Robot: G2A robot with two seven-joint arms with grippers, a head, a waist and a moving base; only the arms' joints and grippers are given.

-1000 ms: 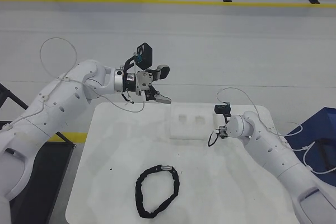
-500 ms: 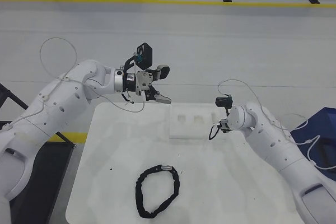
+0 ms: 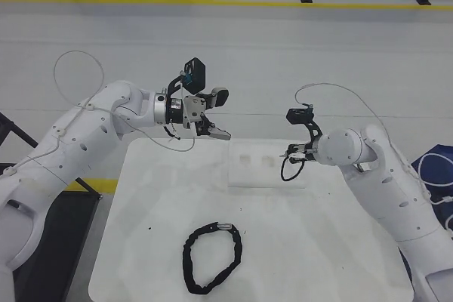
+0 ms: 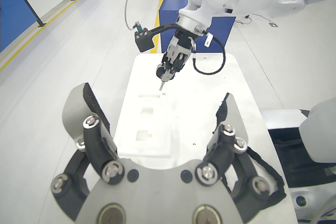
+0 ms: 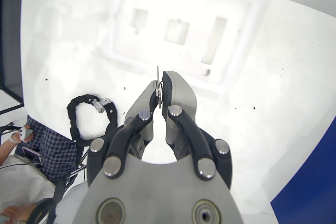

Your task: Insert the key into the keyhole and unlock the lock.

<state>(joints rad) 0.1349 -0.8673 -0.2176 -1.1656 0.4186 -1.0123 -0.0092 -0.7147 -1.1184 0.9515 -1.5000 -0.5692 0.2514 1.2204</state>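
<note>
The right gripper (image 5: 159,83) hangs above the right end of the white foam tray (image 3: 245,180) at the far side of the tabletop (image 3: 151,226), its fingers (image 5: 173,88) pinching the key (image 5: 158,73) by its round head. The thin blade juts out past the fingertips and points down toward the tray. The chain lock (image 3: 211,257), a black sleeved loop with a small metal cylinder (image 5: 99,105) at its join, lies flat near the front of the tabletop, well apart from the key.

The left gripper (image 4: 157,93) hovers past the far left corner of the tabletop with its fingers spread wide and nothing between them.

The step in hand appears to be the carry: the key is gripped and clear of the tray, but nowhere near the lock. The next move likely calls for bringing the key across to the cylinder and lining the blade up with the keyhole, with the free arm well placed to come down and steady the loose chain.

The keyhole itself cannot be made out, nor which way it faces. The key shows nearly edge-on, so its teeth are unreadable.
</note>
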